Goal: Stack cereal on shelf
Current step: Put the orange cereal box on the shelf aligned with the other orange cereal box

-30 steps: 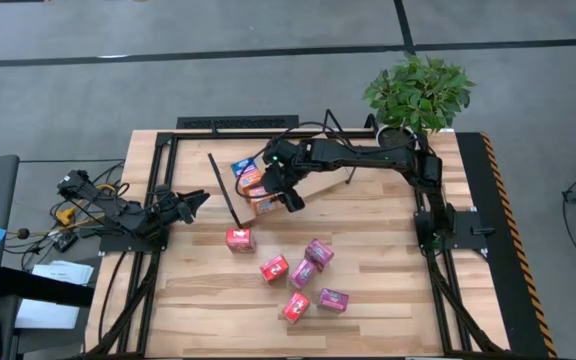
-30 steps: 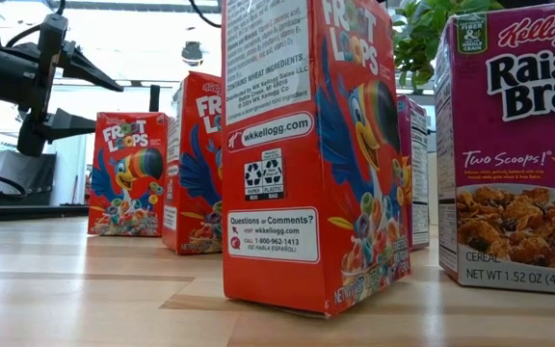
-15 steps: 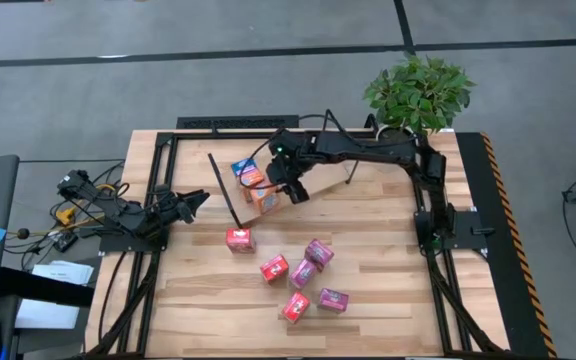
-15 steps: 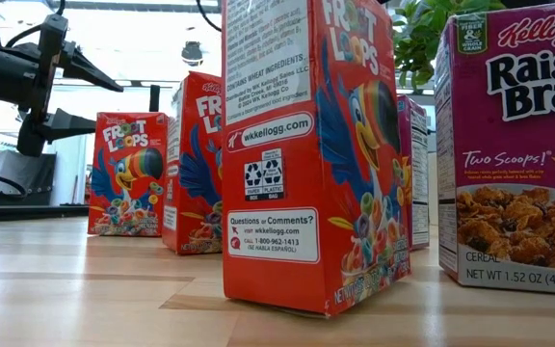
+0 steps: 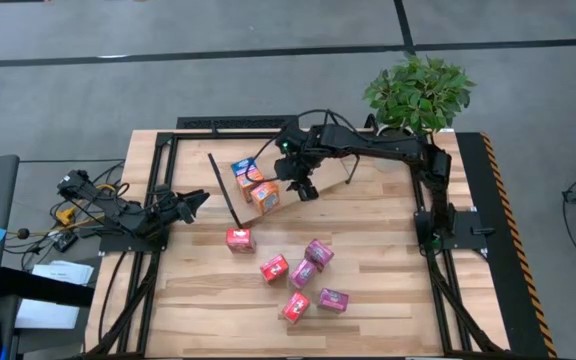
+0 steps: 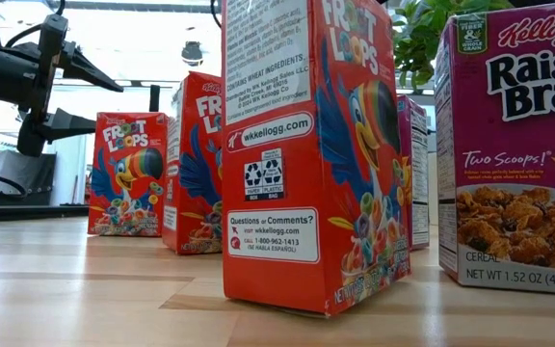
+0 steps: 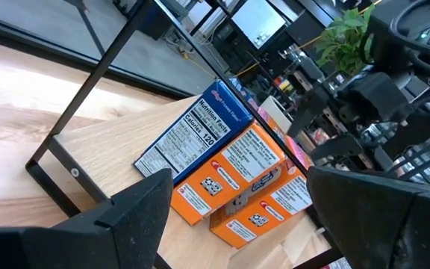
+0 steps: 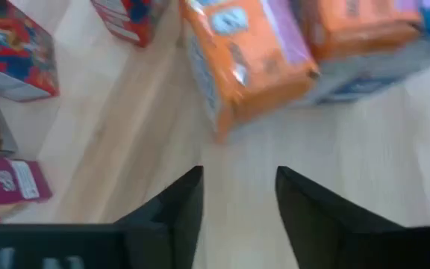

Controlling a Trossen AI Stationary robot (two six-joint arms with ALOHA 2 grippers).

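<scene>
Over the shelf (image 5: 320,185), right hand (image 5: 306,190) hovers empty.

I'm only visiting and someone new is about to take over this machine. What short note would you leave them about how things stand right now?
Right gripper: jaws open, holding nothing, above the tilted shelf just beside the boxes there.
Left gripper: jaws open, empty, waiting at the table's left edge.
Done: a blue box and two orange boxes lie on the shelf.
Left: six boxes on the table, red Froot Loops and magenta Raisin Bran among them, not yet shelved.
</scene>
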